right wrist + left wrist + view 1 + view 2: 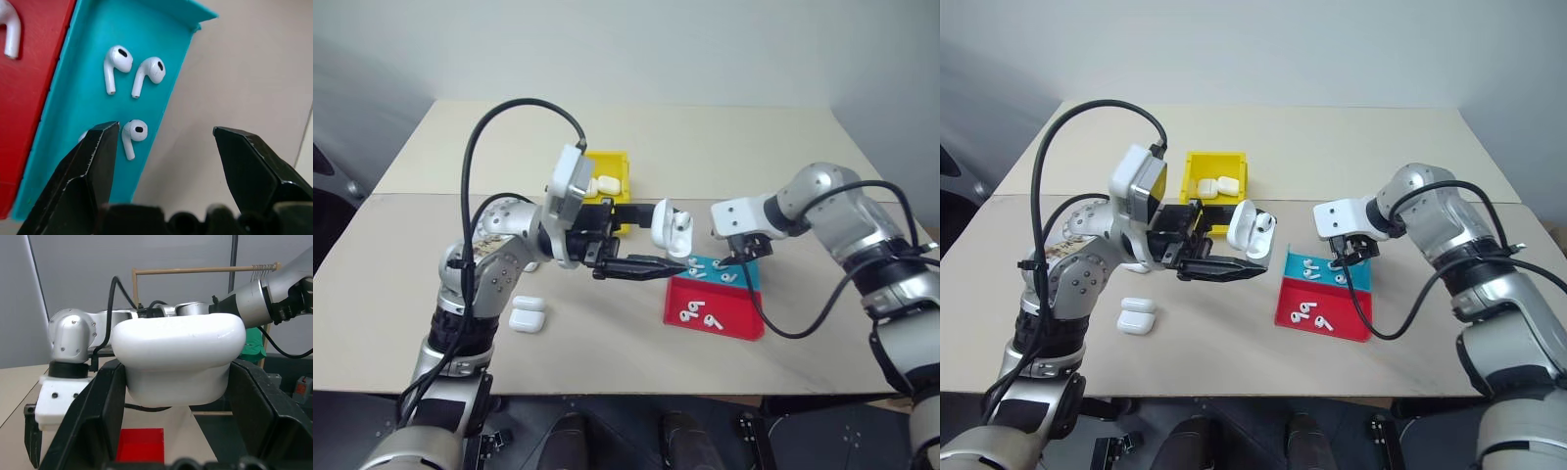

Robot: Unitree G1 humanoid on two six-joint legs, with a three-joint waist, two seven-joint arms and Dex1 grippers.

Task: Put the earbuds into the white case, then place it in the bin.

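The left tool [1234,266] is clamped on the glossy white case [1255,230], rounded, its hinged lid open, held above the beige table [1351,157]. The right tool [164,147] moves with fingers closing and empty over the teal tray [93,112], where smooth white short-stemmed earbuds [133,134] lie. More earbuds rest in the adjoining flat red tray [1322,313]. The yellow plastic bin [1197,164] holds closed cases; two further cases [1136,315] lie near the left arm.
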